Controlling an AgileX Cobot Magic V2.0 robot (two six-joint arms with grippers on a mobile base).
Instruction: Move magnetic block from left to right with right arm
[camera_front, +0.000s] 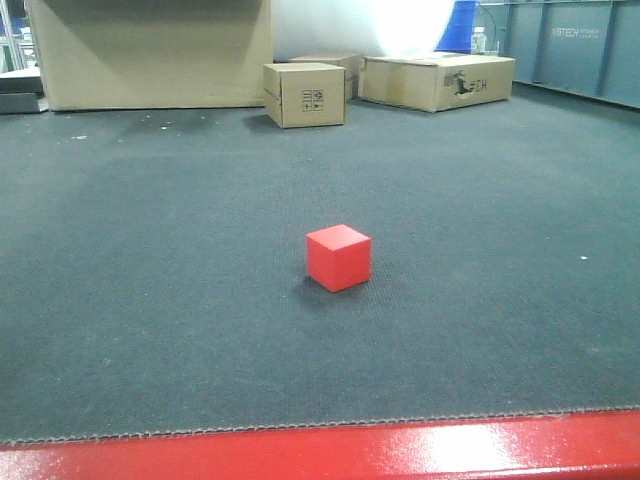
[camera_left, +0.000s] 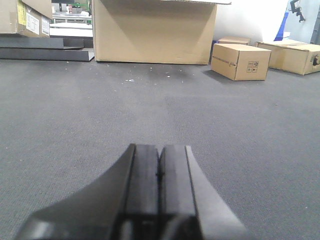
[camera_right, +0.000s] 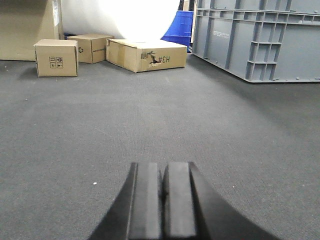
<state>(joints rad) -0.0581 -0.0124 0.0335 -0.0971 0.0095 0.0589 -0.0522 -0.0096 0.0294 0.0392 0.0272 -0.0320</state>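
Your front view shows neither arm, and neither wrist view shows the red block (camera_front: 338, 257). It sits alone on the dark carpeted counter (camera_front: 150, 300), near the middle, behind the counter's red front edge (camera_front: 400, 452). Your left claw (camera_left: 160, 172) is closed on nothing, pads pressed together, low over bare carpet. Your right claw (camera_right: 163, 187) is closed and empty too. Closed cardboard boxes (camera_front: 304, 94) stand far behind; their contents are hidden. A grey crate (camera_right: 260, 37) stands to the right, cut off by the frame.
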